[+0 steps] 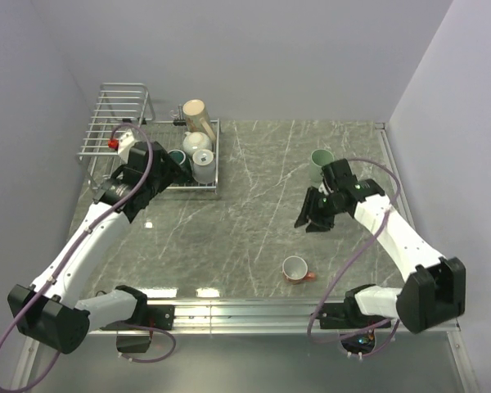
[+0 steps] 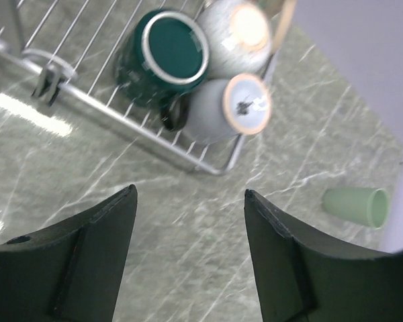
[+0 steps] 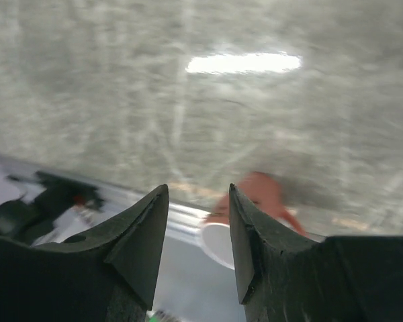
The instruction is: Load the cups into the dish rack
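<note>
Across the grey-green marbled surface [image 1: 254, 205], your dish rack [image 1: 106, 123] sits far left, with four mugs grouped at its right end: beige mug [image 1: 198, 115], pale blue mug [image 1: 203, 166], cream-white mug [image 1: 196, 141] and dark green mug [image 1: 177, 158]. Your left claw [image 2: 189, 194] hangs spread and empty just before the rack's near rail. Your right claw [image 3: 198, 191] is only partly open, holding nothing (its view is blurred). Outside the rack stand the pale green mug [image 1: 322, 162], beyond the right arm, and the small orange-red mug [image 1: 295, 268]. You seem between loads. Next, I'd judge, lower the right claw onto the orange-red mug's rim.
</note>
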{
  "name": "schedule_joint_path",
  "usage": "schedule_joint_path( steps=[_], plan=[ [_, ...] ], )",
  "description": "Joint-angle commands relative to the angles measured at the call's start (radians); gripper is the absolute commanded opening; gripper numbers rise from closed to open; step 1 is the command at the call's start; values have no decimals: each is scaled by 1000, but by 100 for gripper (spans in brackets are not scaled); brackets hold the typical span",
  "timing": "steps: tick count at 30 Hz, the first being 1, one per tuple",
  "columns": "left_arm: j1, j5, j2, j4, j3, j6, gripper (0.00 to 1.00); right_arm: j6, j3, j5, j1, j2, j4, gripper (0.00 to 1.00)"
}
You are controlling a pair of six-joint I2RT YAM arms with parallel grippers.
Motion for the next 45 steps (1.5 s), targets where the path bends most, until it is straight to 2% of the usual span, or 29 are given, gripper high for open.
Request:
schedule_joint_path(
  steps=[1, 4, 10, 27, 33, 37, 43, 45],
  plan=[
    [-7, 20, -35, -48, -51, -6, 70, -25, -84, 120, 2, -105, -42, 49],
    [-14, 37, -66, -50, -72, -21, 70, -19, -150, 126, 3, -155, -39, 49],
    [-40, 31, -74, -87, -59, -33, 69, -8, -296, 22, 17, -323, 30, 50],
    [-88, -5, -164, -153, -94, -105, 67, 13, -411, -3, 125, -411, 67, 51],
    [-90, -5, -137, -137, -69, -104, 67, 33, -411, 51, 181, -319, 62, 51],
    [-91, 9, -115, -114, -69, -105, 65, 44, -387, 111, 216, -219, 64, 43],
    [-93, 30, -91, -78, -62, -82, 64, 39, -381, 108, 235, -166, 76, 5],
    [-93, 40, -89, -62, -60, -72, 64, 36, -362, 105, 233, -164, 65, 0]
  ],
)
